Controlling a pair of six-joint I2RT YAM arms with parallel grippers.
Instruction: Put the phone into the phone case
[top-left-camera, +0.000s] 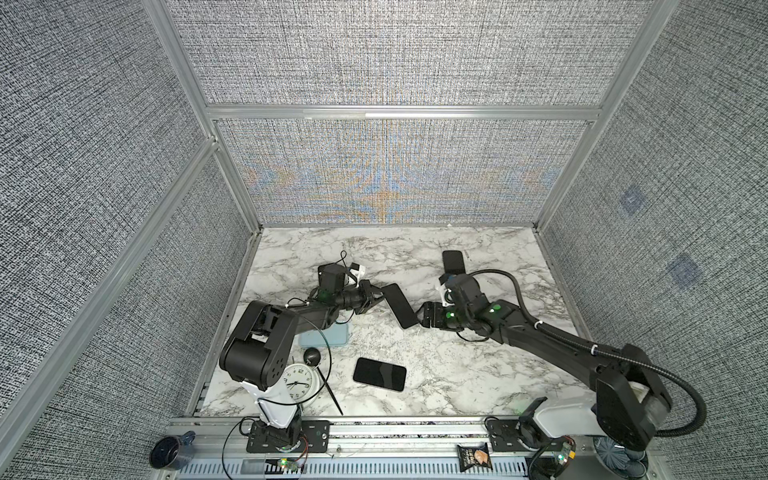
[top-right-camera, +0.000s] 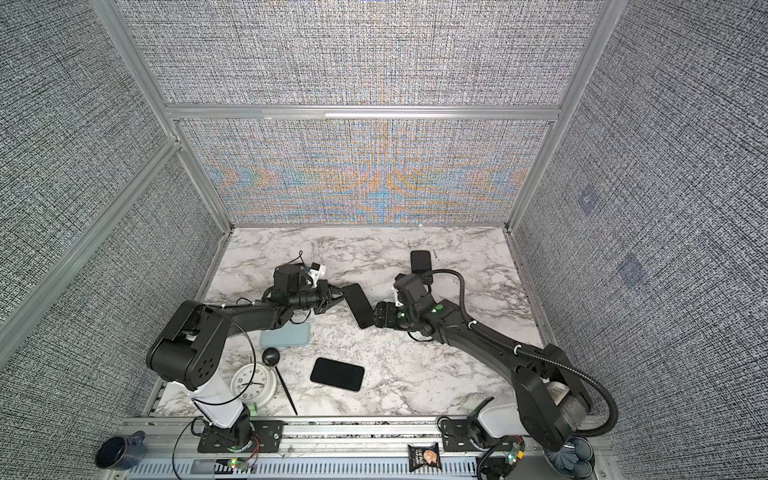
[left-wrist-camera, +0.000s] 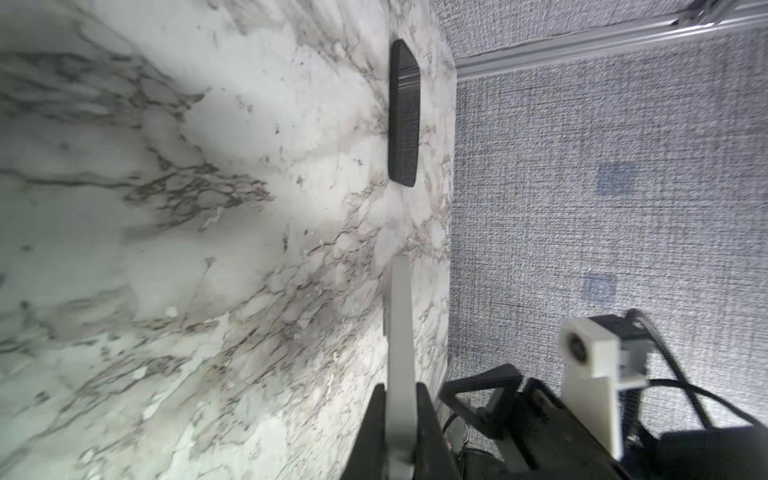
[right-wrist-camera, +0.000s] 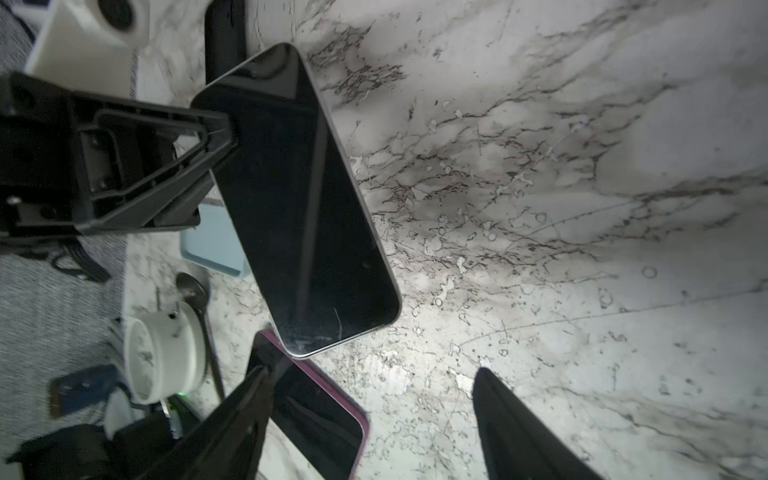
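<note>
Right wrist view, left gripper (right-wrist-camera: 222, 141) clamped on one end of the phone (right-wrist-camera: 303, 199), right gripper (right-wrist-camera: 374, 374) jaws wide apart, empty, near its other end

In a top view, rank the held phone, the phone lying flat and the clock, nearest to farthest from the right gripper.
1. The held phone, just left of the right gripper.
2. The flat phone, farther forward and slightly left.
3. The clock, far off at the front left.

Black phone (top-left-camera: 398, 305), pale-blue case (top-left-camera: 332, 336), white-grey marbled table (top-left-camera: 457, 374)
</note>
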